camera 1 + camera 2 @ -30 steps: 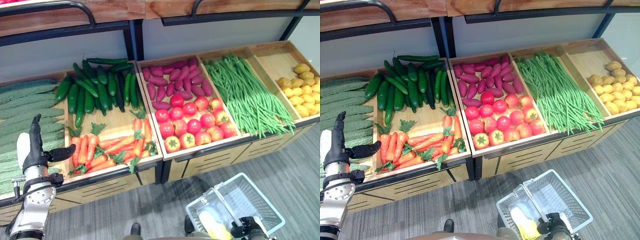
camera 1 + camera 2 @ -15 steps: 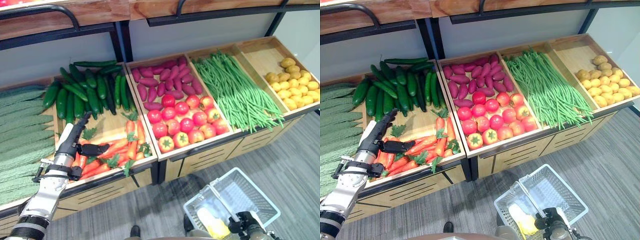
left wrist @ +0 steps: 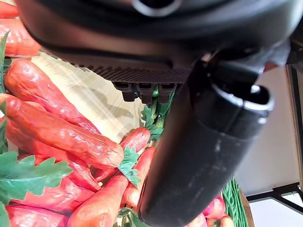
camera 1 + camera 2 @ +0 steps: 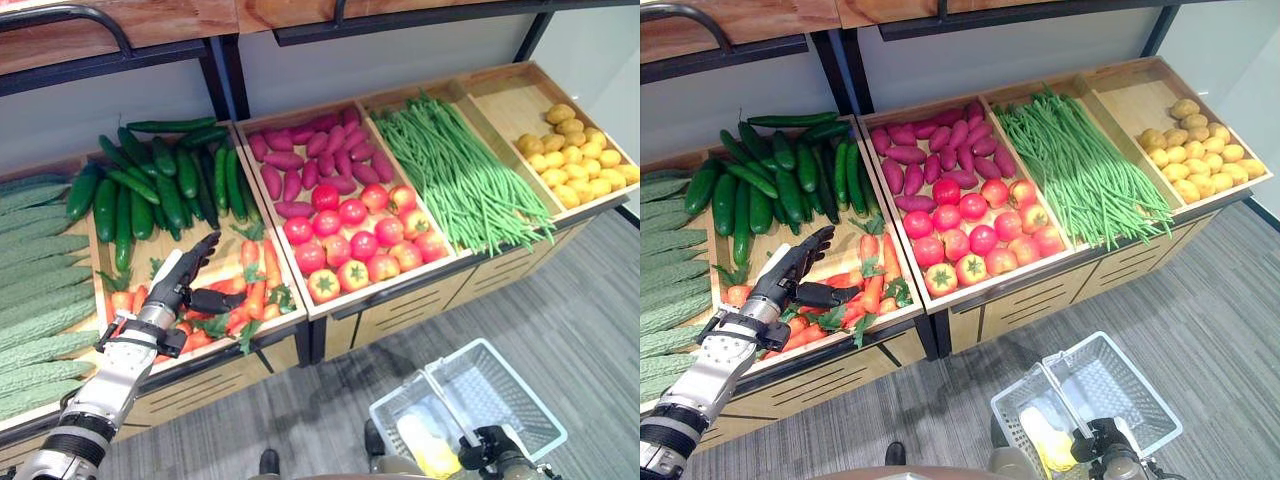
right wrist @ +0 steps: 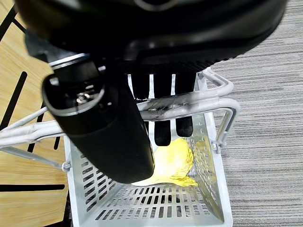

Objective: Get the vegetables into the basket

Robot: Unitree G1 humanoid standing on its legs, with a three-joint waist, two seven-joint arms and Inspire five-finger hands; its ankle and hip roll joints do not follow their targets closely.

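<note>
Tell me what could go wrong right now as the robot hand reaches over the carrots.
The left robot hand hovers open over tightly piled carrots with leafy tops, so it may grab leaves or drag out a neighbouring carrot. The pile lies near the crate's front edge, so a knocked carrot could roll onto the floor. The right robot hand grips the basket by its handle; the basket might tip.

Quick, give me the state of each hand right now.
Left hand: open, fingers straight, above the carrots.
Right hand: shut on the basket handle.
</note>
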